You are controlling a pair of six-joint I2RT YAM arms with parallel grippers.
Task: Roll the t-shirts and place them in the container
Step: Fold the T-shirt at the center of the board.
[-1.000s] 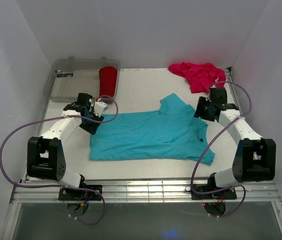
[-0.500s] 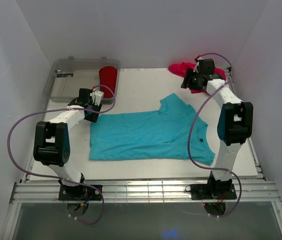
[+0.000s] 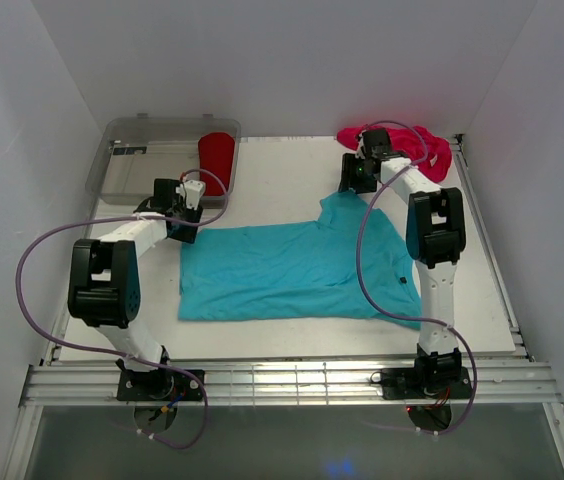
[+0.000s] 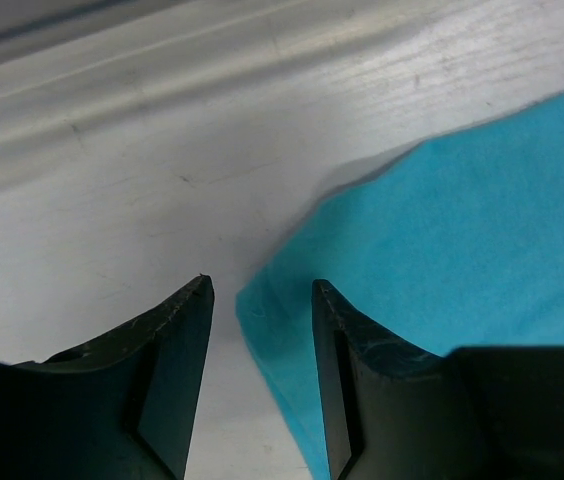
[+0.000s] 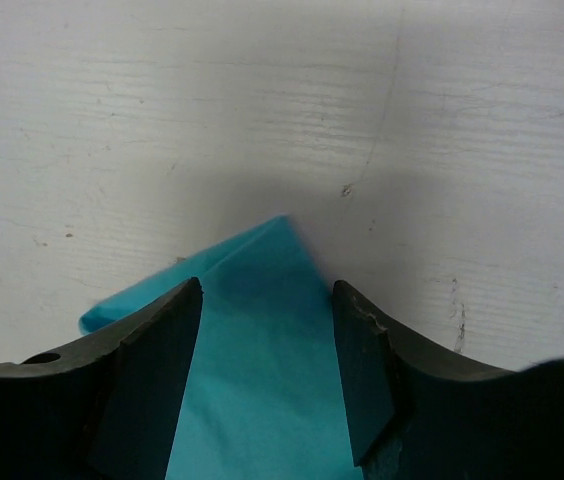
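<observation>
Turquoise t-shirt (image 3: 302, 270) lies flat mid-table, not rolled. The left gripper (image 4: 260, 290) is open astride its far left corner and the right gripper (image 5: 267, 290) is open astride the far sleeve tip, neither pinching cloth. Pink t-shirt (image 3: 407, 150) sits crumpled at the far right, and the red t-shirt (image 3: 216, 160) in the clear bin (image 3: 132, 180) looks rolled, though it's hard to confirm, so probably one done, two left.

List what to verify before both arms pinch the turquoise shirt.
1. The left fingers are open: ok.
2. The right fingers are open: ok.
3. A corner of the turquoise shirt lies between the left fingers: ok.
4. The shirt's far tip lies between the right fingers: ok.
5. Both pairs are low enough to catch cloth: cannot tell.
6. The pink shirt is outside the right fingers' gap: ok.
</observation>
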